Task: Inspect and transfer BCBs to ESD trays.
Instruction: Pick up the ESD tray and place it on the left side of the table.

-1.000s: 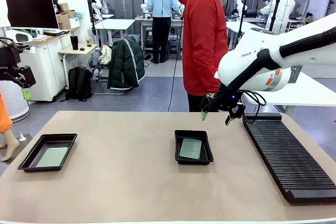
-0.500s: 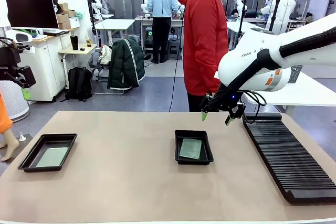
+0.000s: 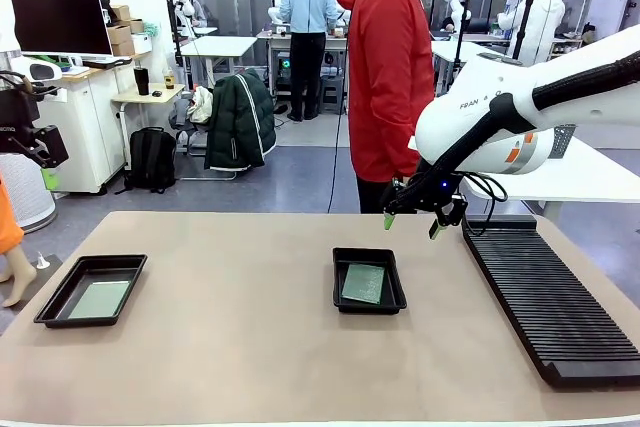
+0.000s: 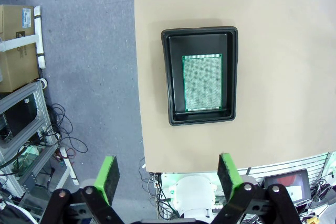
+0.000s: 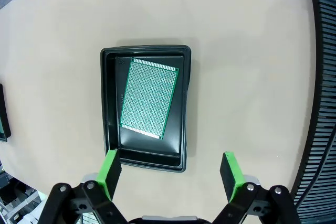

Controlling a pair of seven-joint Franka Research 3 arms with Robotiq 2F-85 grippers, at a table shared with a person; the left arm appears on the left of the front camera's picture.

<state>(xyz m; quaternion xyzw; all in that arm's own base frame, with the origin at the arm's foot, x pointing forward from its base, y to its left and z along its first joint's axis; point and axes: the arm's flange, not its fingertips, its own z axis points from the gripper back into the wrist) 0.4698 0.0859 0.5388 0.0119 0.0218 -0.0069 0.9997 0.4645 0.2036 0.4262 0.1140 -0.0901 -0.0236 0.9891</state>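
We take the long black slotted rack (image 3: 550,297) on the right of the table (image 3: 230,347) as our landmark. Well to its left, about mid-table, sits one black ESD tray (image 3: 369,281) holding a single green BCB (image 3: 364,283); in the right wrist view this tray (image 5: 144,107) shows the board (image 5: 149,97) lying flat on the floor but skewed, its long edges tilted against the tray walls. Much farther left of the rack, near the table's left edge, we see the second ESD tray (image 3: 91,290), also with one pale green BCB (image 3: 98,299) inside; in the left wrist view that tray (image 4: 200,76) holds its board (image 4: 202,83) squarely, edges parallel to the walls and set toward one end.

The right gripper (image 3: 411,224) hangs in the air above the table just left of the rack's far end, between it and the middle tray, fingers spread and holding nothing; the right wrist view confirms its green pads (image 5: 109,167) wide apart. The left gripper (image 4: 168,176) likewise has its pads well separated and empty, looking down on the left tray from above
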